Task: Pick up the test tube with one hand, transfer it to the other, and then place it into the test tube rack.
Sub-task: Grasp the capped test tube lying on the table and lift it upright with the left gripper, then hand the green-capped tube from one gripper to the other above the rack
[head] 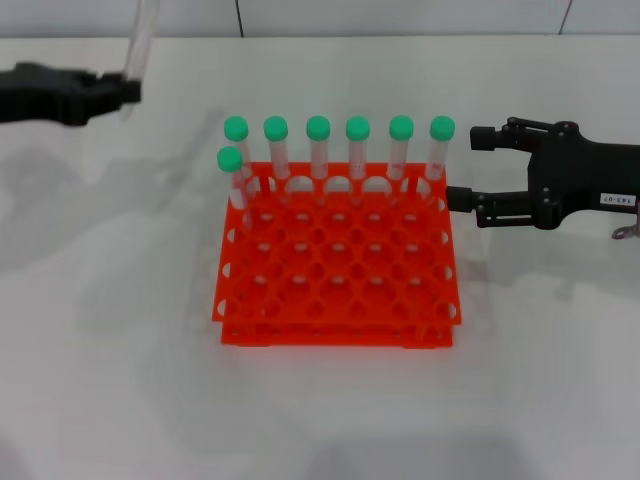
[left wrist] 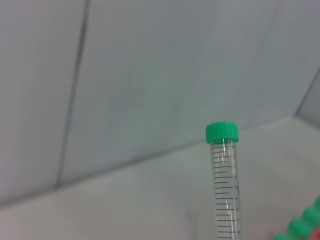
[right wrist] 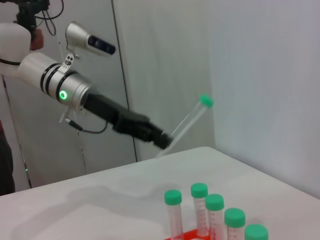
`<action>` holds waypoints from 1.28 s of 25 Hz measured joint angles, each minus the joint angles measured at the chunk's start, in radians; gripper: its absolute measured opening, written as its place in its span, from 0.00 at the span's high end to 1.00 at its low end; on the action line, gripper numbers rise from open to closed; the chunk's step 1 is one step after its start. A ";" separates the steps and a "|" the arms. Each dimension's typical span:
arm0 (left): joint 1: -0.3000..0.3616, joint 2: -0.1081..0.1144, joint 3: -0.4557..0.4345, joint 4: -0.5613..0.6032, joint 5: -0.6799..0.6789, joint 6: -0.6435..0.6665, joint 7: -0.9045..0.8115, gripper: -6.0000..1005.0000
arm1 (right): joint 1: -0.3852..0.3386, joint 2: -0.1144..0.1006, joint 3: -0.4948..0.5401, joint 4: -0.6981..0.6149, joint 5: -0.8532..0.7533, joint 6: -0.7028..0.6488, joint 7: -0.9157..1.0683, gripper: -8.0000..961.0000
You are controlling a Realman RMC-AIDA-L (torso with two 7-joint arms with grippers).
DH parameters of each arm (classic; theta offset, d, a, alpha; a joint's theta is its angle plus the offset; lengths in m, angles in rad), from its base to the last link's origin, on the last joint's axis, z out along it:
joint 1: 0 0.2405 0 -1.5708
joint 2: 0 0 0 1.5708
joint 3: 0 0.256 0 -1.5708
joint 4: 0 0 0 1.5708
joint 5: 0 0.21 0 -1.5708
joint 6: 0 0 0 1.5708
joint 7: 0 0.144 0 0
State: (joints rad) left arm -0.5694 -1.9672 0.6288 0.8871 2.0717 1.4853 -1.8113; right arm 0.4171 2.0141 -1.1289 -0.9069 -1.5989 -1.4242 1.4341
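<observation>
Green-capped test tube (head: 137, 45): pinched near its lower end by left gripper (head: 128, 90), held up off the table, cap end tilted up and away from the fingers; cap out of frame in head view, seen in left wrist view w/ graduation marks.
Left gripper: unlabelled black one, silver wrist w/ green ring; fingers pressed onto the tube; sits well apart from the rack, far-left of it.
Right gripper (head: 466, 168): black, small white label on body; fingers spread, nothing between them; hovers just beside the rack's far-right corner, tips pointing toward the left gripper.
Test tube rack (head: 338, 300): orange-red, sits between the two grippers, nearer the right one; most holes bare.
Racked tubes (head: 318, 150): six along the far row, a seventh one row nearer at the end on the left gripper's side; all upright, green caps.
Done so far: pickup looks complete, tube is airborne in left grip.
Left to do: handover not yet made, grippers are well apart; then insertion into a free hole.
Next-move need (my read): bring tube and the open right fingers together above the rack, right closes on bare tube length before left lets go.
Risk (my read): tilted tube could slip or swing at the exchange; racked caps stand close to the right gripper's path.
</observation>
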 joint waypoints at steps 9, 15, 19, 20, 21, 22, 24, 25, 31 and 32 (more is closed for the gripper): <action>-0.078 -0.012 0.001 -0.150 -0.165 -0.015 0.180 0.79 | -0.009 -0.001 0.000 -0.002 0.007 -0.001 0.000 0.10; -0.110 -0.041 0.000 -0.221 -0.202 -0.030 0.278 0.79 | -0.006 -0.002 0.000 -0.007 0.007 -0.002 0.000 0.11; -0.123 -0.054 0.002 -0.258 -0.224 -0.034 0.317 0.78 | -0.001 -0.002 -0.002 -0.010 0.007 -0.009 0.000 0.11; -0.126 -0.055 0.002 -0.263 -0.225 -0.034 0.321 0.78 | -0.001 -0.003 -0.002 -0.011 0.007 -0.009 0.000 0.11; -0.131 -0.056 0.002 -0.270 -0.225 -0.034 0.324 0.78 | 0.000 -0.003 -0.002 -0.012 0.007 -0.009 0.000 0.11; -0.135 -0.057 0.003 -0.276 -0.225 -0.033 0.325 0.78 | 0.000 -0.003 -0.002 -0.015 0.007 -0.009 -0.001 0.11; -0.140 -0.058 0.013 -0.282 -0.224 -0.033 0.324 0.78 | 0.000 -0.003 -0.002 -0.019 0.007 -0.009 -0.001 0.11; -0.141 -0.058 0.022 -0.284 -0.224 -0.034 0.322 0.78 | 0.000 -0.003 -0.002 -0.021 0.007 -0.009 -0.001 0.11; -0.152 -0.060 0.078 -0.293 -0.221 -0.060 0.295 0.78 | 0.001 -0.003 -0.001 -0.030 0.016 -0.008 -0.001 0.11; -0.153 -0.060 0.085 -0.294 -0.221 -0.065 0.292 0.78 | 0.001 -0.003 0.000 -0.031 0.017 -0.007 -0.001 0.11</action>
State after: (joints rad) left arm -0.7220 -2.0267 0.7134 0.5927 1.8506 1.4199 -1.5190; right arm 0.4182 2.0110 -1.1294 -0.9380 -1.5822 -1.4316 1.4327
